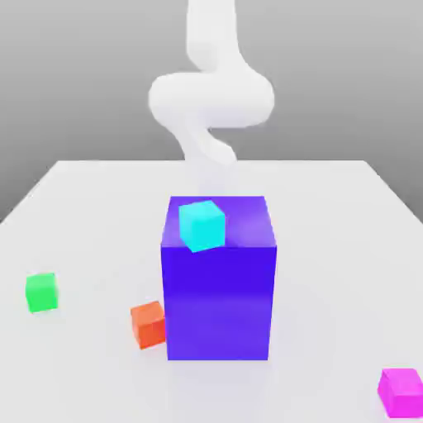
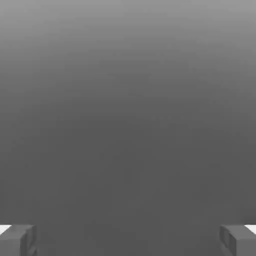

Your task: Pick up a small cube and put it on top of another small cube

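The small magenta-pink cube [image 1: 402, 392] lies on the white table [image 1: 330, 240] at the near corner on the exterior view's right. The other small cube, bright green [image 1: 41, 292], rests on the table far over on the exterior view's left. My white arm [image 1: 211, 99] rises behind the big blue-violet block, well away from both cubes. In the hand view my gripper [image 2: 128, 241] is open: its two grey fingertips [image 2: 17, 241] stand wide apart with nothing between them, against a plain grey background.
A tall blue-violet block [image 1: 219, 297] stands mid-table with a cyan small cube [image 1: 201, 224] on its top. An orange-red small cube [image 1: 149, 324] sits against the block's lower corner on the exterior view's left.
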### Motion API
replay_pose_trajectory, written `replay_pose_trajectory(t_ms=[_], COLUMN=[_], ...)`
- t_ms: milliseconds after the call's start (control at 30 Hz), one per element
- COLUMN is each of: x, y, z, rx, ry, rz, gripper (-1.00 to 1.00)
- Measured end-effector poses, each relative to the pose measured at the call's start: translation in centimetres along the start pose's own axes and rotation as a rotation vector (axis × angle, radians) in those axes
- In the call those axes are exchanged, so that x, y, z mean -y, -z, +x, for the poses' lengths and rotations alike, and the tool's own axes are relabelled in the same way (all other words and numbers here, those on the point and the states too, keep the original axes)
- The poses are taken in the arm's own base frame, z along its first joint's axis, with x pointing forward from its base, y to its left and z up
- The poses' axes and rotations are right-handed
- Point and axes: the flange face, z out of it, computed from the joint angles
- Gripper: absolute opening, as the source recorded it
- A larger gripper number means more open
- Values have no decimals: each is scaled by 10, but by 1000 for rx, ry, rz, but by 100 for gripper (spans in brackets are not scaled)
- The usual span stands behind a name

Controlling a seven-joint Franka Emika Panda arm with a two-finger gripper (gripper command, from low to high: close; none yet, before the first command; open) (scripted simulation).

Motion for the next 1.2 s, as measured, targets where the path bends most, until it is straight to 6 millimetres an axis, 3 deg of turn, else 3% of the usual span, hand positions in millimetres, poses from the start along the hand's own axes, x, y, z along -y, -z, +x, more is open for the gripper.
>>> replay_pose_trajectory(t_ms=[167, 333, 533, 667, 833, 1000, 1133, 1167, 1200], x=[23, 42, 54, 58, 40, 13, -13, -19, -19], y=[-92, -178, -272, -324, -383, -430, -472, -479, -479], z=[-22, -65, -139, -206, -274, -345, -379, -384, -384], rx=[176, 329, 492, 594, 697, 787, 801, 802, 802], ry=[211, 423, 685, 883, 1105, 1344, 1386, 1386, 1386], rz=[6, 11, 11, 15, -6, -28, -31, -31, -31], gripper=[0, 0, 0, 0, 0, 0, 0, -100, -100])
